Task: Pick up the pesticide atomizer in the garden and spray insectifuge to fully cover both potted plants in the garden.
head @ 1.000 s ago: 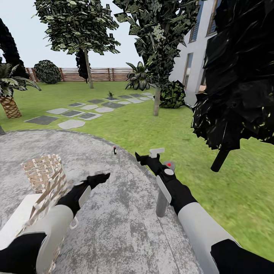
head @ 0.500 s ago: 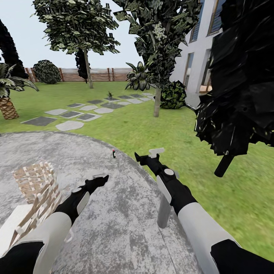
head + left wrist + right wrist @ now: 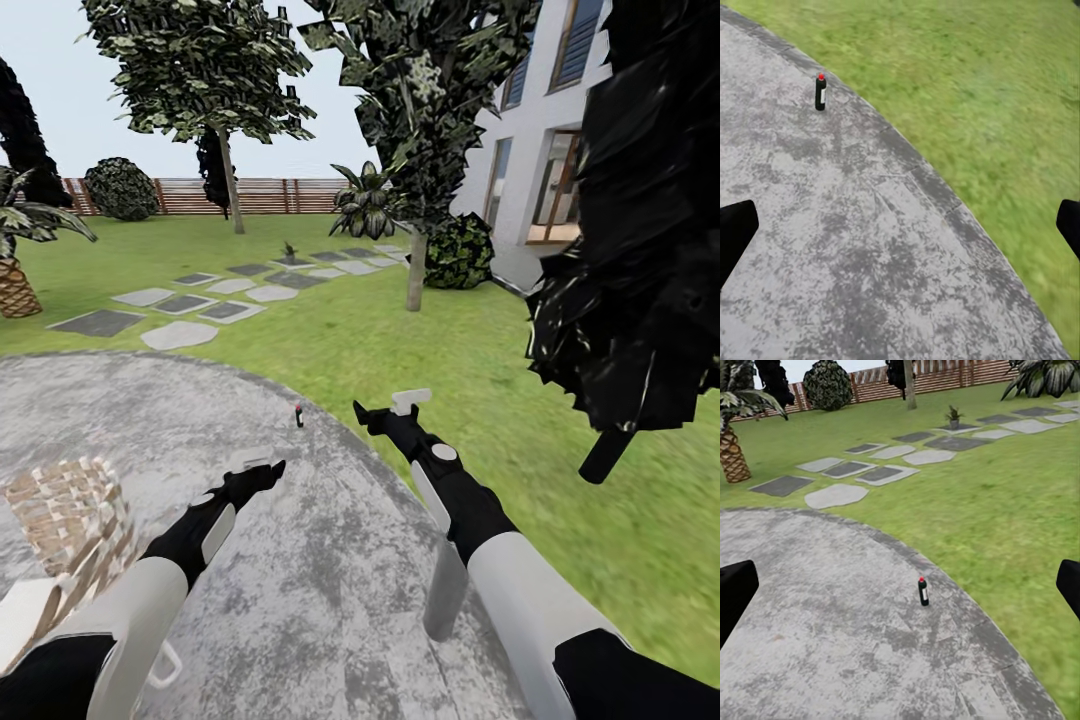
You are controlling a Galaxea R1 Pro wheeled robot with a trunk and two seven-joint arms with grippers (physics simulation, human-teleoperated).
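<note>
Both grippers, left point(image 3: 262, 468) and right point(image 3: 385, 410), are open and empty. The pesticide atomizer point(image 3: 298, 415) stands upright at the patio point(image 3: 150, 420) edge, so I could easily tip it onto the grass.

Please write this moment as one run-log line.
atomizer: upright, patio edge, untouched | left gripper: jaws open | right gripper: jaws open | potted plant: far, on stepping stones

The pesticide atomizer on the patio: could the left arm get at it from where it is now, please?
Probably not yet: the pesticide atomizer stands upright near the patio edge, ahead of the open left tool. Nothing blocks the way; it just looks too far.
</note>
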